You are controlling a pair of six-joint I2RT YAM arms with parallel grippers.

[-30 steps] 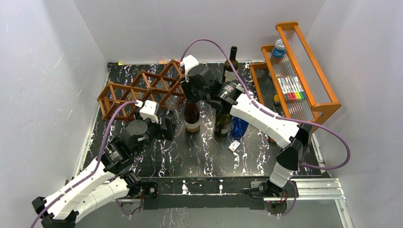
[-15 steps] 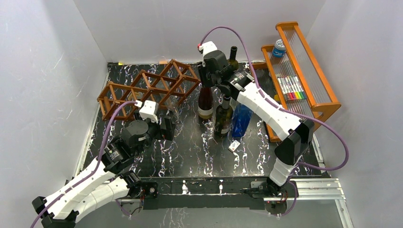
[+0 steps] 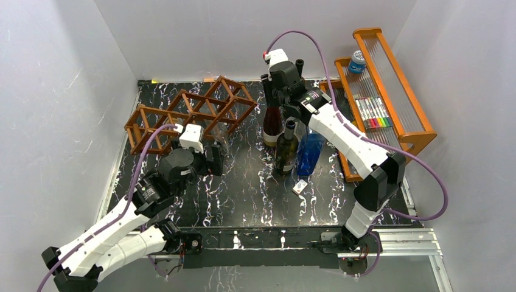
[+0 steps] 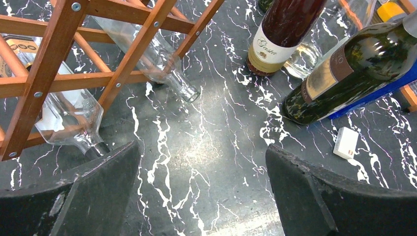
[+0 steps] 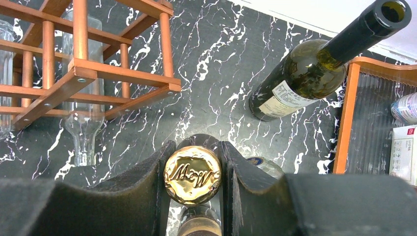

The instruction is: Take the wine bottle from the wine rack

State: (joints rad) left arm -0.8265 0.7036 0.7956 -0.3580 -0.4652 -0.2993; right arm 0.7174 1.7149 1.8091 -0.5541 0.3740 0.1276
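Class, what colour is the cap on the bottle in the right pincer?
The wine bottle has a gold cap with embossed lettering; clearest in the right wrist view.

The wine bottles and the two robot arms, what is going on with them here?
The right end effector is shut on the gold-capped top of a dark wine bottle, which stands upright to the right of the wine rack, already out of it. Whether its base touches the table, I cannot tell. The left end effector is open and holds nothing, well above the table in front of the rack. Two clear bottles lie in the rack.
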